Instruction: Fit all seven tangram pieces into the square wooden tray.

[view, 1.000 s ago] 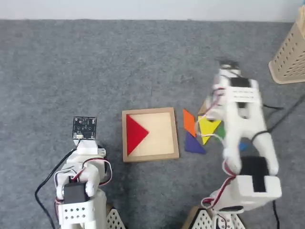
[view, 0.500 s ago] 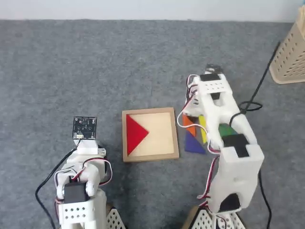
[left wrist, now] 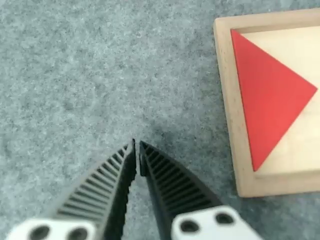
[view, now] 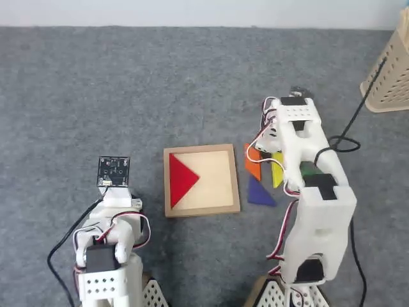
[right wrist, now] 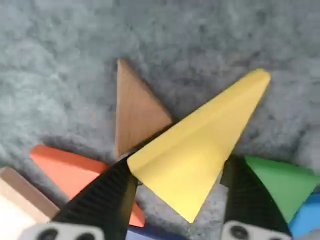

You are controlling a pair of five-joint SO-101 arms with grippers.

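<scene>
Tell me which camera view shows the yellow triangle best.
The right wrist view: the yellow triangle appears whole and close, held in the right tool. In the high view, the right arm covers most of it, leaving a narrow strip.

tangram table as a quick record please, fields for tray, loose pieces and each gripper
tray: square wooden tray on grey carpet
in tray: red triangle, against the side away from the loose pieces
loose on carpet: orange piece, purple triangle, brown triangle, green triangle, blue piece
yellow triangle: tilted, between the right gripper's fingers
right gripper: closed on the yellow triangle
left gripper: shut, empty, over carpet beside the tray
placed: one of seven
</scene>
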